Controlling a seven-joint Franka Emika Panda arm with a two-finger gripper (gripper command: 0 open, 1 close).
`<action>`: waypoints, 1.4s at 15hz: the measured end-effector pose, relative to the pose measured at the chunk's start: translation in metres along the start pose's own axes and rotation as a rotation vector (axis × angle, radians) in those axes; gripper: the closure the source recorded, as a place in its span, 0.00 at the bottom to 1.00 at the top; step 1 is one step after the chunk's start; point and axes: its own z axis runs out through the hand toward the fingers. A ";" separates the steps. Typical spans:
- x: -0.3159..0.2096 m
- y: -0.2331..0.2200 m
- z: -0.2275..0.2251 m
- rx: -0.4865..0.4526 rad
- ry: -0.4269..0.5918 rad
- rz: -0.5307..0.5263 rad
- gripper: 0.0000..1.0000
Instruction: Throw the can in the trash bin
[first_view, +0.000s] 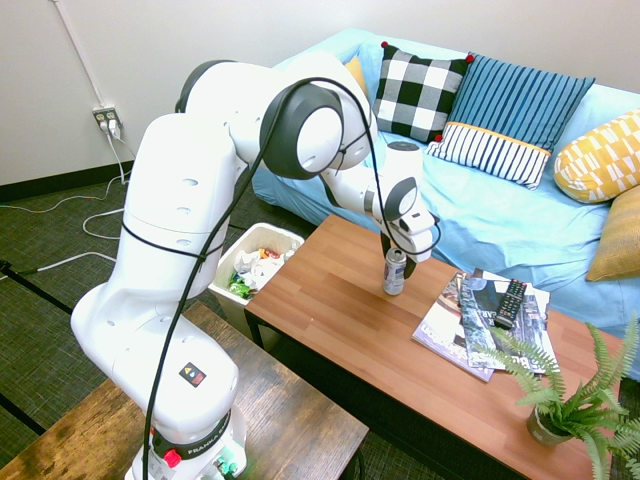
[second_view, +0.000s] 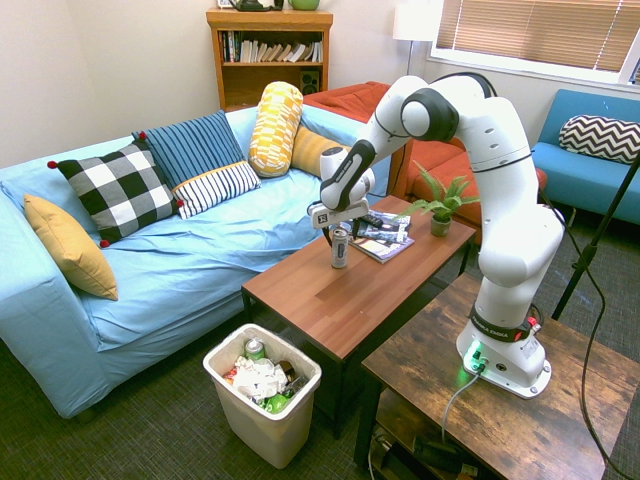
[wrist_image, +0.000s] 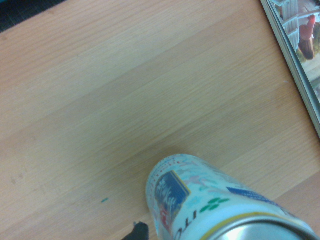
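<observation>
The silver can (first_view: 395, 273) with its red and blue markings stands upright on the wooden coffee table (first_view: 340, 320), near the sofa-side edge. My gripper (first_view: 400, 250) hangs straight down over it, open, with one finger on each side of the can's top (second_view: 339, 236). In the wrist view the can (wrist_image: 210, 200) rises close by from the table top. The white trash bin (second_view: 263, 405), full of wrappers and crumpled paper, stands on the carpet off the table's short end, also seen as the trash bin (first_view: 255, 262) behind my arm.
Magazines (first_view: 470, 320) with a black remote (first_view: 510, 302) lie beside the can. A potted fern (first_view: 570, 400) stands at the table's far end. The blue sofa (second_view: 150, 260) with cushions runs along the table. A darker wooden table (second_view: 480, 400) bears my base.
</observation>
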 end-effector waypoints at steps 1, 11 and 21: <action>0.001 0.000 0.001 0.003 0.000 0.003 1.00; 0.000 -0.003 -0.005 0.023 0.001 0.006 1.00; -0.299 -0.035 -0.118 0.159 0.106 -0.351 1.00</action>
